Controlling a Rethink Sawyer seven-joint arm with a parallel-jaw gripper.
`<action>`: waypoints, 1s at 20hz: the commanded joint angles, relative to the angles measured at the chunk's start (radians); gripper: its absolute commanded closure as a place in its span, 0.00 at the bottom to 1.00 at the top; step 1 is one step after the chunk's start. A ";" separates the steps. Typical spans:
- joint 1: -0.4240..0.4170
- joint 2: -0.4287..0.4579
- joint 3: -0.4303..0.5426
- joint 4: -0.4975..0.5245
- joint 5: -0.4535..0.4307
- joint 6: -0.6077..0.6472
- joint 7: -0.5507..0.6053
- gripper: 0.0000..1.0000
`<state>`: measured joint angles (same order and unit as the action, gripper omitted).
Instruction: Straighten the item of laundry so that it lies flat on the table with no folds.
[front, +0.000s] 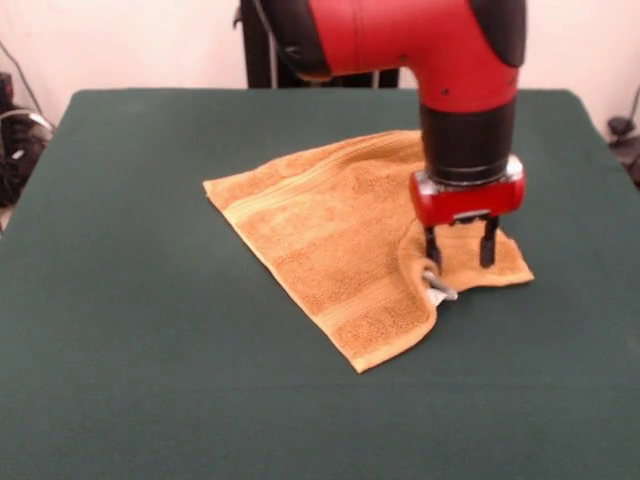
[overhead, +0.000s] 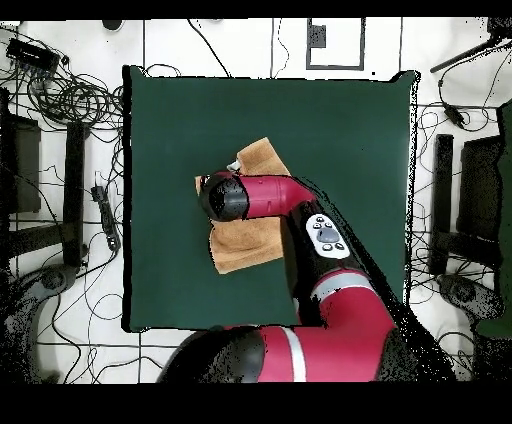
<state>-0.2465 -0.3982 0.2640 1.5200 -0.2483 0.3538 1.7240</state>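
The orange-tan towel (front: 340, 230) lies in the middle of the green table (front: 150, 330), mostly spread out. Its right-hand part is rumpled, with an edge folded up beside a small white tag (front: 440, 290). My gripper (front: 460, 252) points straight down over that rumpled right corner. It is open, its two black fingers (front: 432, 245) apart with their tips at the cloth's surface. In the overhead view the arm's wrist (overhead: 225, 196) covers the gripper and the towel's middle. Only two parts of the towel (overhead: 248, 245) show on either side of it.
The red arm (overhead: 330, 290) reaches in across the table's (overhead: 340, 130) edge nearest the base. Cables (overhead: 70, 95) and black stands (overhead: 445, 190) lie on the floor around the table. Dark equipment (front: 15, 140) sits beyond the table's left edge.
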 joint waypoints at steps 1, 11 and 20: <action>-0.041 0.037 0.122 0.073 0.092 -0.035 0.164 0.00; 0.063 -0.147 0.004 0.077 0.144 0.168 0.183 0.00; 0.154 -0.240 -0.085 0.083 0.173 0.250 0.215 0.00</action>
<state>-0.1426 -0.5849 0.2105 1.5698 -0.1425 0.4580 1.7240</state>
